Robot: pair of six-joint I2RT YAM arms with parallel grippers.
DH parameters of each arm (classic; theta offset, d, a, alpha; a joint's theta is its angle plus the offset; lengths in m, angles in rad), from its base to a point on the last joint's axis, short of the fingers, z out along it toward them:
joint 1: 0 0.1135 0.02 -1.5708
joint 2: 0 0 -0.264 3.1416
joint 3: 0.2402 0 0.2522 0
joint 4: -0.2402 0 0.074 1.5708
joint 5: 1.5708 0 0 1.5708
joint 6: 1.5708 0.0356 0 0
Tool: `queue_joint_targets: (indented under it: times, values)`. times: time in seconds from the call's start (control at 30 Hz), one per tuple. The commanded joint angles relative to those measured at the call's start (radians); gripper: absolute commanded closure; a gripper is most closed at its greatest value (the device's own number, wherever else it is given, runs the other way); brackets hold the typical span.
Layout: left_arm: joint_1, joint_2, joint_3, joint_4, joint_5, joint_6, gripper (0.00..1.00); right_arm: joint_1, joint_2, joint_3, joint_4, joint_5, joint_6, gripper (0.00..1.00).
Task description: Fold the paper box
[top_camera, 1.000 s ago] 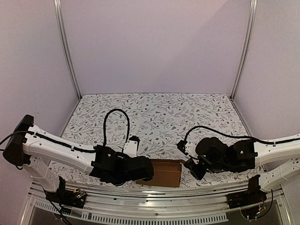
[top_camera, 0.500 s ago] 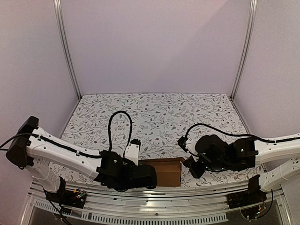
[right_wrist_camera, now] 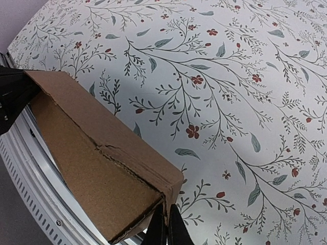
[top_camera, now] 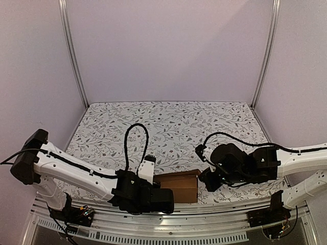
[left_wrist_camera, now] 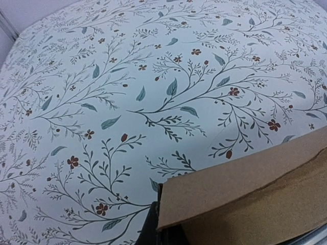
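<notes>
The paper box (top_camera: pixel 180 186) is a small oblong brown cardboard box lying at the near edge of the flowered table, between my two arms. At its left end my left gripper (top_camera: pixel 161 194) is shut, and the left wrist view shows its dark fingers (left_wrist_camera: pixel 149 225) pinching the box's (left_wrist_camera: pixel 255 199) end wall at the corner. My right gripper (top_camera: pixel 204 179) is at the right end. In the right wrist view that gripper (right_wrist_camera: pixel 165 218) is shut on the thin end edge of the box (right_wrist_camera: pixel 97 163), whose long seam looks ragged.
A slotted metal rail (top_camera: pixel 168 217) runs along the table's near edge just in front of the box, also seen as the rail (right_wrist_camera: pixel 36 173) in the right wrist view. The flowered tablecloth (top_camera: pixel 173 125) stretches to the back wall between two upright metal posts (top_camera: pixel 74 56).
My left arm has turned a little at the box's left end. My right gripper has shut on the box's right end and shifted slightly.
</notes>
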Motion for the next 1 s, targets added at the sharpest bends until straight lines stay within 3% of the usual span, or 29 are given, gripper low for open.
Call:
queue_joint_targets:
  times: [0.0, 0.4, 0.97]
  values:
    - [-0.034, 0.029, 0.023, 0.022, 0.002, 0.001, 1.00, -0.021, -0.009, 0.051, 0.047, -0.050, 0.077, 1.00]
    - [-0.058, 0.091, 0.037, 0.024, -0.003, 0.018, 1.00, -0.099, 0.007, 0.071, 0.050, -0.185, 0.232, 1.00]
    - [-0.062, 0.192, 0.095, 0.024, -0.013, 0.089, 1.00, -0.216, 0.043, 0.086, -0.028, -0.391, 0.248, 1.00]
